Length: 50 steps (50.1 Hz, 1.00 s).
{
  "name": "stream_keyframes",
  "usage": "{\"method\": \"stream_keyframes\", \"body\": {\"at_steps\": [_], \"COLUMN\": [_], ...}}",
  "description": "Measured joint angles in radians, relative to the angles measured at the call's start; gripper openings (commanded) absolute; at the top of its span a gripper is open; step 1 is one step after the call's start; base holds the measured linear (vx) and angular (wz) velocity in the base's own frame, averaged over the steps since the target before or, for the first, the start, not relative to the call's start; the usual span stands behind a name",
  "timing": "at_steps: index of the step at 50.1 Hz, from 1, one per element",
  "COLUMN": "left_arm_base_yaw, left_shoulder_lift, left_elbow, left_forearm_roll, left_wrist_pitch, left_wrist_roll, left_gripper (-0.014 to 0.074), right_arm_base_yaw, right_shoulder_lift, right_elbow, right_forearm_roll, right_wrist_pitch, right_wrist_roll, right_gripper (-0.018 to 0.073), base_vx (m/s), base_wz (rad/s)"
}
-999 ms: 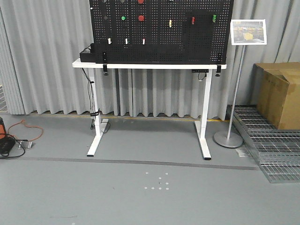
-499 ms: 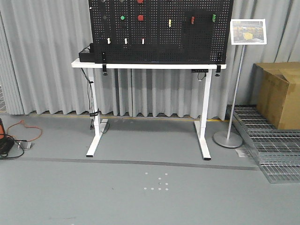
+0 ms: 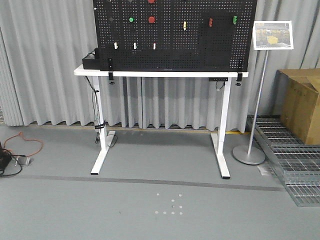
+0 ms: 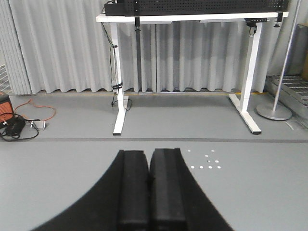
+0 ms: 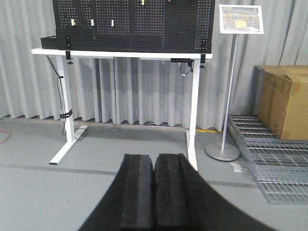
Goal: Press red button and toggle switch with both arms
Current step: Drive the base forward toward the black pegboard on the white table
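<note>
A black pegboard (image 3: 175,35) stands on a white table (image 3: 150,74) across the floor. A red button (image 3: 151,19) sits on it at upper left, with a green button (image 3: 131,19) beside it. White toggle switches (image 3: 135,46) line its lower left; the right wrist view shows them too (image 5: 92,22). Yellow (image 3: 184,25), red (image 3: 210,22) and green (image 3: 234,19) switches sit at the right. My left gripper (image 4: 149,153) and right gripper (image 5: 154,157) are shut and empty, far from the board. Neither shows in the front view.
A sign on a pole (image 3: 271,35) with a round base (image 3: 248,154) stands right of the table. A cardboard box (image 3: 302,105) and metal grating (image 3: 290,160) lie at the right. Orange cable and gear (image 3: 15,150) lie at the left. A dark floor line (image 3: 150,181) crosses before the table.
The front view has shifted: the table and board sit slightly lower and further right in frame and look a little larger. The sign and box moved toward the right edge.
</note>
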Motion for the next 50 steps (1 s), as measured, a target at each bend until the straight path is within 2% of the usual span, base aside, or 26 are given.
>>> {"method": "stream_keyframes", "body": {"at_steps": [50], "left_arm_base_yaw": [0.000], "left_shoulder_lift": [0.000], "left_elbow": [0.000], "left_forearm_roll": [0.000], "left_wrist_pitch": [0.000], "left_wrist_roll": [0.000], "left_gripper": [0.0002], "right_arm_base_yaw": [0.000], "right_shoulder_lift": [0.000], "right_elbow": [0.000], "right_forearm_roll": [0.000], "right_wrist_pitch": [0.000], "right_wrist_roll": [0.000], "right_gripper": [0.0000], "base_vx": [0.43], "base_wz": [-0.06]}}
